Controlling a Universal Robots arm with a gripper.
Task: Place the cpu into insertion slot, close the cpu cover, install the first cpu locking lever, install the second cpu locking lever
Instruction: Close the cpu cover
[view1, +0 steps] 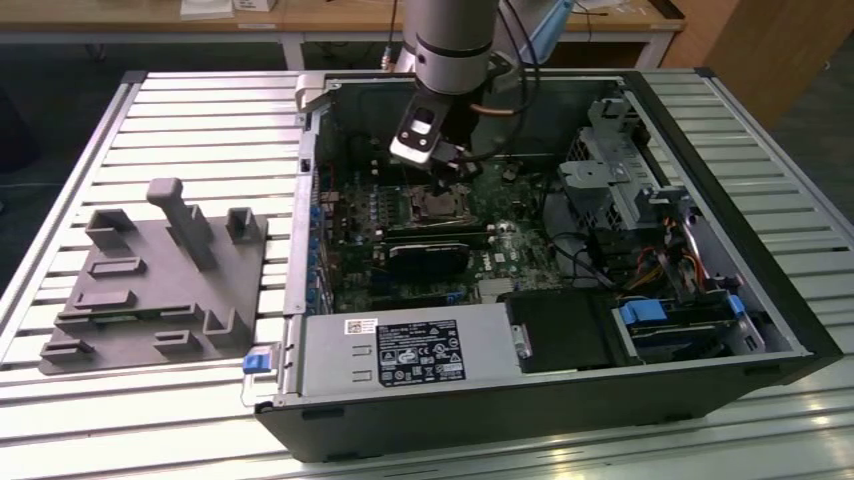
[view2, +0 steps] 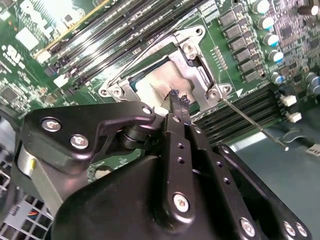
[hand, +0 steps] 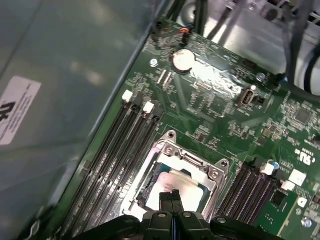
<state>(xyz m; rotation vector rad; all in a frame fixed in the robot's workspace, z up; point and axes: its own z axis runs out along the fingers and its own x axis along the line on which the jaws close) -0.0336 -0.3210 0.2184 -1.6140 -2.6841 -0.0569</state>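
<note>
Working inside the large black steel computer case (view1: 441, 425), which lies open on the slatted aluminium table (view1: 200, 100), the silver-grey robot arm (view1: 447, 30) hangs over the far half of the green motherboard (view1: 527, 255), toward the exterior view's left.

The small square black-rimmed insertion slot (view1: 438, 208) sits directly beneath it. In both wrist views the thin silvery square metal cpu cover (view2: 200, 75) appears folded down around the slot. The flat pale-grey square cpu (view2: 155, 82) is seated inside and shows through the cover's cut-out. Whether the frame lies fully flat cannot be told.

A thin steel locking lever (view2: 255, 122) juts from one corner of the cover across the long black memory slots (view2: 125, 30), and it looks unlatched.

The black gripper (view2: 178, 100) has its two narrow fingers pressed together with nothing between them. Its tip hovers just above the chip's near edge.

The step in hand looks like settling the cover. To do it well:
- Bear on the metal frame, not the chip's bare top.
- Push straight down and lightly, so the chip does not shift on its contacts.
- Keep the closed tip clear of the loose lever and the neighbouring slots
</note>
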